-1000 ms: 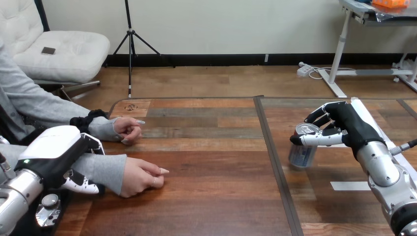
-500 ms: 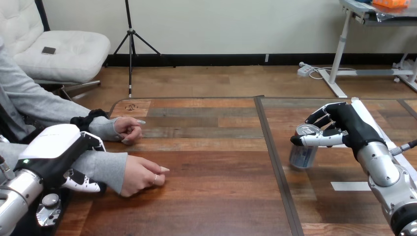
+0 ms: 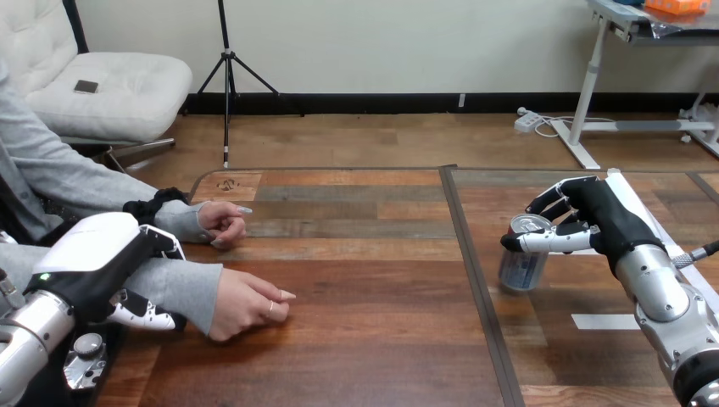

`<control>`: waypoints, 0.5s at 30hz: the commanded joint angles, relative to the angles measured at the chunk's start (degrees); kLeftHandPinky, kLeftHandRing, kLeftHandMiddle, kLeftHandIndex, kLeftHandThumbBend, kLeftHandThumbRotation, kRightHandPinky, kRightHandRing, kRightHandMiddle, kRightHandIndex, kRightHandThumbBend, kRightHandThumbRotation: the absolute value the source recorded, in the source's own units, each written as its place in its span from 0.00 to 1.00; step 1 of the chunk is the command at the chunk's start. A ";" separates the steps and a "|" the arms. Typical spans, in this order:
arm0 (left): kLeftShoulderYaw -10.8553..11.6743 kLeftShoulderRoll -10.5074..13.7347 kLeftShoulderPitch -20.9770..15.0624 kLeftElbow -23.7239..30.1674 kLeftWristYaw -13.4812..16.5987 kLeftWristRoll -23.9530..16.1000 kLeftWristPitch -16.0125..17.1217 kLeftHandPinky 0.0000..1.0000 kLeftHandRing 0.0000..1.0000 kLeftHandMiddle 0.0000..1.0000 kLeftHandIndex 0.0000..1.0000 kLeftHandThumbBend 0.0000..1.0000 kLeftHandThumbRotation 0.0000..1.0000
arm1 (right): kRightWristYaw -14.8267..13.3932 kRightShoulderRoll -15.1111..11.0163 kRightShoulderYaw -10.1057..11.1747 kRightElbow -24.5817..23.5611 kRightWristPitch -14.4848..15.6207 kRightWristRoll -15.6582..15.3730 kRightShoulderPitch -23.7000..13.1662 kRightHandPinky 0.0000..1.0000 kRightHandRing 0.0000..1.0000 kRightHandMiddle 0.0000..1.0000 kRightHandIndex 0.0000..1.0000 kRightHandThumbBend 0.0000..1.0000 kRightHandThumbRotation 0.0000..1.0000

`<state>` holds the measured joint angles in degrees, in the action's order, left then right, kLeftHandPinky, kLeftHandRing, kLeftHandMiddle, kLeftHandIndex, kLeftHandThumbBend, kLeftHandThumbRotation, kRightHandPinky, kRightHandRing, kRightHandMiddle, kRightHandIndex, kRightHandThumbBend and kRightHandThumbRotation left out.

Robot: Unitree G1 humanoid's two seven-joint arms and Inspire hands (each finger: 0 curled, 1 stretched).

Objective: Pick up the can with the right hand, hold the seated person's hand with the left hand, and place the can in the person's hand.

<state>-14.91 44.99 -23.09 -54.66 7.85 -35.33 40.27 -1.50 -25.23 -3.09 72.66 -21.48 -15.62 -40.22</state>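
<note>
A silver can point(image 3: 521, 264) stands at the table's right side, its base at or just above the wood. My right hand point(image 3: 604, 216) is shut on it, thumb across the front near the rim and fingers behind. At the left, my left hand point(image 3: 89, 254) lies over the person's grey-sleeved forearm, and its fingers point(image 3: 140, 315) curl round the near side of the sleeve. The person's nearer hand point(image 3: 242, 303) rests loosely closed on the table just past my left hand. The person's farther hand point(image 3: 222, 222) lies loosely closed on the wood behind it.
A dark seam point(image 3: 475, 280) runs front to back across the wooden table point(image 3: 356, 339), between the can and the person's hands. A strip of white tape point(image 3: 604, 320) lies on the wood near my right forearm. A white rail point(image 3: 644, 212) runs behind my right hand.
The can has stayed still in my right hand. The person's nearer hand has edged slightly forward. My left hand has barely moved.
</note>
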 commanded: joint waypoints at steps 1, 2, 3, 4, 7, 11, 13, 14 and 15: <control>2.47 1.40 -3.92 2.95 1.33 2.35 1.83 0.35 0.40 0.45 0.49 0.73 0.00 | -0.43 -1.48 0.73 -3.39 -1.27 0.79 -3.15 0.33 0.37 0.42 0.46 0.77 0.00; 2.62 1.40 -3.90 3.01 1.63 2.45 2.25 0.35 0.39 0.45 0.48 0.74 0.00 | -0.38 -1.48 0.72 -3.44 -1.30 0.79 -3.15 0.33 0.37 0.42 0.46 0.77 0.00; 2.72 1.40 -3.89 3.05 1.82 2.53 2.53 0.34 0.38 0.44 0.48 0.74 0.00 | -0.35 -1.48 0.71 -3.47 -1.32 0.79 -3.15 0.33 0.37 0.42 0.46 0.76 0.00; 2.85 1.44 -3.94 3.01 2.54 2.54 3.31 0.34 0.38 0.44 0.48 0.75 0.00 | -0.32 -1.53 0.58 -3.58 -1.64 0.66 -3.10 0.33 0.37 0.42 0.46 0.76 0.00; 3.15 1.45 -4.08 2.87 3.97 2.71 4.86 0.33 0.37 0.43 0.47 0.76 0.00 | -0.28 -1.56 0.44 -3.74 -1.98 0.52 -3.05 0.33 0.37 0.42 0.46 0.76 0.00; 3.59 1.40 -4.44 2.60 5.40 3.16 7.12 0.31 0.35 0.41 0.45 0.78 0.00 | -0.25 -1.42 0.53 -3.80 -1.67 0.65 -3.16 0.34 0.38 0.42 0.46 0.76 0.00; 3.97 1.34 -4.51 2.88 5.48 3.53 7.47 0.30 0.33 0.39 0.44 0.79 0.00 | -0.24 -1.36 0.55 -3.85 -1.54 0.68 -3.22 0.34 0.38 0.42 0.46 0.76 0.00; 4.20 1.29 -4.49 3.12 5.34 3.74 7.31 0.29 0.33 0.39 0.44 0.79 0.00 | -0.24 -1.33 0.55 -3.87 -1.48 0.69 -3.24 0.34 0.38 0.42 0.46 0.76 0.00; 4.38 1.25 -4.48 3.26 5.24 3.85 7.24 0.29 0.32 0.38 0.44 0.78 0.00 | -0.25 -1.31 0.55 -3.89 -1.44 0.69 -3.26 0.34 0.38 0.42 0.46 0.76 0.00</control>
<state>-13.45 45.04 -23.07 -54.57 10.72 -34.02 45.33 -1.47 -25.23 -3.10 72.64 -21.53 -15.62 -40.22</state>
